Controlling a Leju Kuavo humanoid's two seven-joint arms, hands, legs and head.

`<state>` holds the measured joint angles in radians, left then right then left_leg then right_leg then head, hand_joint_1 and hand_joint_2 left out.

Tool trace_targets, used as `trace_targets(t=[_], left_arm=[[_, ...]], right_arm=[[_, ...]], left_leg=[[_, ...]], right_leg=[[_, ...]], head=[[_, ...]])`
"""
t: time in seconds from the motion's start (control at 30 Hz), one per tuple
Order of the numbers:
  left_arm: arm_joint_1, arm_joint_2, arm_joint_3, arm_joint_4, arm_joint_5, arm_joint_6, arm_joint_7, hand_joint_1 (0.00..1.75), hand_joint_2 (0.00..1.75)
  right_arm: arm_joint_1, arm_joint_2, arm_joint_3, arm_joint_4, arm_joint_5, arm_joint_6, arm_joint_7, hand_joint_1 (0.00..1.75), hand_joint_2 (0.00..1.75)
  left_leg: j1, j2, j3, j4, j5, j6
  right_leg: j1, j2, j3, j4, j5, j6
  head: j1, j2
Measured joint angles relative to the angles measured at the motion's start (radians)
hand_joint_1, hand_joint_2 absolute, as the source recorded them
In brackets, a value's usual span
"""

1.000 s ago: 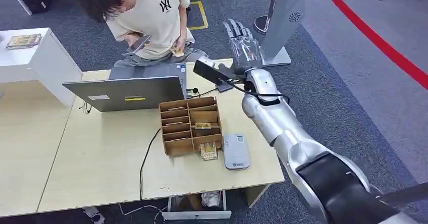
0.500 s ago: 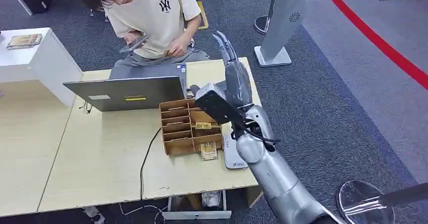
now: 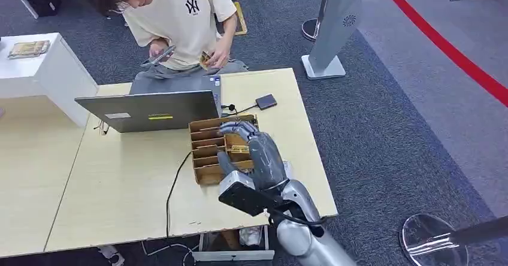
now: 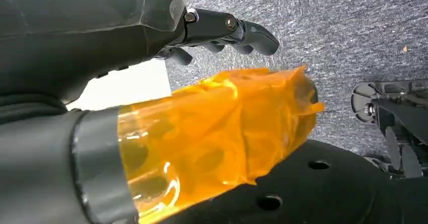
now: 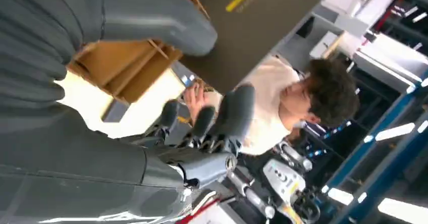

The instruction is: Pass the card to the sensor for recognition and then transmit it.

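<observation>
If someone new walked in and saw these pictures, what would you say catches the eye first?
The robot's right hand dominates, hovering with fingers curled over the cardboard organiser in the middle of the wooden table. Behind the open laptop at the table's far edge sits a person in a cream T-shirt, handling small items. In the left wrist view, crinkled orange film stands out.
</observation>
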<state>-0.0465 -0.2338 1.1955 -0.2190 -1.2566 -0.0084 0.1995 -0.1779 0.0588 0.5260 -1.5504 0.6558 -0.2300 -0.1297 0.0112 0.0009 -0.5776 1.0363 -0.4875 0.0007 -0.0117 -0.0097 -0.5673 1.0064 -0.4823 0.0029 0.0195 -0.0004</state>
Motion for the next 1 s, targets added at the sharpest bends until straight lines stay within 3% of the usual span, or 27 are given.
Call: trace_targets(t=[0.03,0.17,0.2,0.23,0.43,1.0], left_arm=[[0.0,0.0,0.002,0.0,0.0,0.001,0.0,0.0,0.0],[0.0,0.0,0.005,0.0,0.0,0.003,0.0,0.0,0.0],[0.0,0.001,0.005,0.0,0.0,0.005,0.0,0.0,0.0],[0.0,0.001,0.006,0.0,0.0,0.006,0.0,0.0,0.0],[0.0,0.003,0.013,0.0,-0.003,0.011,0.0,0.0,0.0],[0.0,0.01,0.014,0.0,-0.017,0.011,0.001,0.0,0.0]], right_arm=[[0.007,-0.002,0.005,0.003,0.0,-0.001,0.002,1.43,1.75],[0.026,-0.007,0.024,0.01,0.006,-0.004,0.021,0.8,1.75],[0.028,-0.008,0.027,0.012,0.011,-0.004,0.027,0.8,1.75],[0.028,-0.011,0.032,0.016,0.026,-0.006,0.036,0.59,1.75],[0.013,-0.035,0.052,0.07,0.09,-0.039,0.056,0.47,1.75],[-0.06,-0.058,0.073,0.229,0.254,-0.115,0.119,0.56,1.75]], left_leg=[[0.0,0.0,0.0,0.0,0.0,0.0],[0.0,0.0,0.0,0.0,0.0,0.0],[0.0,0.0,0.0,0.0,0.0,0.0],[0.0,0.0,0.0,0.0,0.0,0.0],[0.0,0.0,0.0,0.0,0.0,0.0],[0.0,0.0,0.0,0.0,0.0,0.0]], right_leg=[[0.0,0.0,0.0,0.0,0.0,0.0],[0.0,0.0,0.0,0.0,0.0,0.0],[0.0,0.0,0.0,0.0,0.0,0.0],[0.0,0.0,0.0,0.0,0.0,0.0],[0.0,0.0,0.0,0.0,0.0,0.0],[0.0,0.0,0.0,0.0,0.0,0.0]], head=[[0.0,0.0],[0.0,0.0],[0.0,0.0],[0.0,0.0],[0.0,0.0],[0.0,0.0]])
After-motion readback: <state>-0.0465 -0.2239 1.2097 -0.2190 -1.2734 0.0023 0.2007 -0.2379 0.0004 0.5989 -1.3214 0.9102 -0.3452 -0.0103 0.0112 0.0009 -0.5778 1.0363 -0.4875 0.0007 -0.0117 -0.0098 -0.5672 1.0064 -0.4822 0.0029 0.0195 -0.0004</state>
